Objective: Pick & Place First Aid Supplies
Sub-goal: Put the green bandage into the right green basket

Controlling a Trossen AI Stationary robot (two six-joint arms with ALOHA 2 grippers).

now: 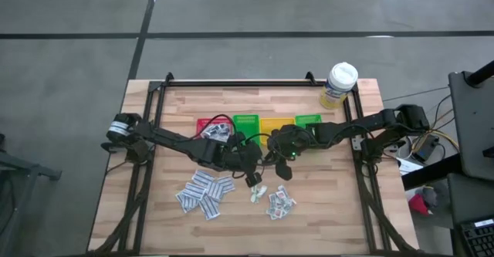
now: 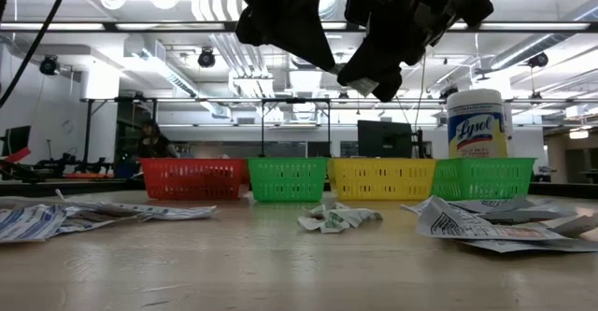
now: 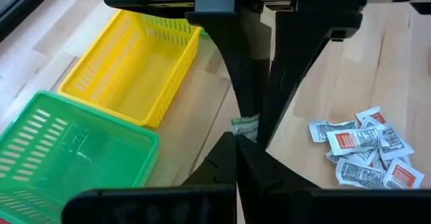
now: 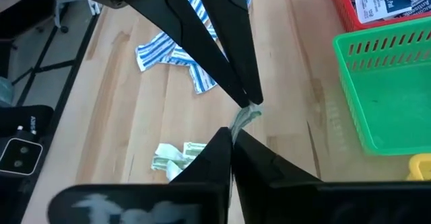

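- Above the table's (image 1: 340, 211) middle: left gripper (image 1: 255, 178) and right gripper (image 1: 272, 163) tip to tip, both clamped on one small packet (image 4: 246, 116); shared pinch plain only in the wrist views.
- On the bottle (image 2: 476, 123) at the far right corner: "Lysol", readable only from the low view.
- Along the far edge: red bin (image 1: 208, 126) with packets inside, green bin (image 1: 246, 123), yellow bin (image 1: 275, 124), second green bin (image 1: 309, 120).
- Toward the near edge: blue-striped packets (image 1: 204, 193), a greenish pair (image 1: 258, 194), orange-printed ones (image 1: 280, 203).
- Beyond the table, from the low view: a person (image 2: 152, 140).
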